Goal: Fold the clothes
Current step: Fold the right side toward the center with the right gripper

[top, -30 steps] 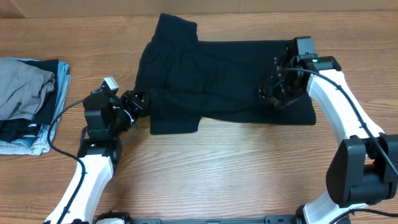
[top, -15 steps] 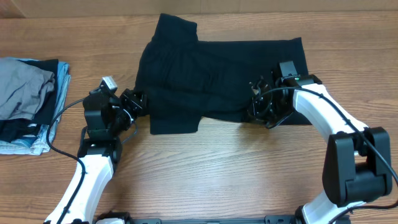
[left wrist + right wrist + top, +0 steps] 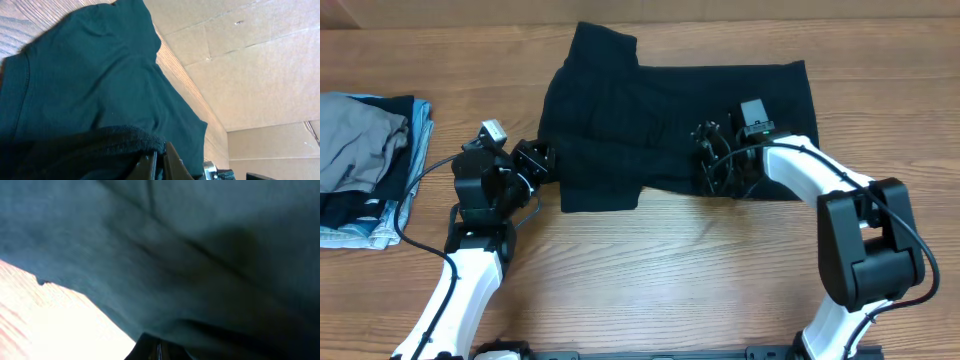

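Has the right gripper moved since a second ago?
Yes. The right gripper, shut on the black garment, has moved left, toward the folded stack.

From overhead, you cannot separate the tips of the right pincer [image 3: 712,172] from the clothes [image 3: 620,110]: black on black. Your right wrist view is blurred, tips cropped at the bottom edge. Left pincer [image 3: 159,167] likewise cropped, fabric bunched over it. Folded stack [image 3: 360,150] runs off the left edge.
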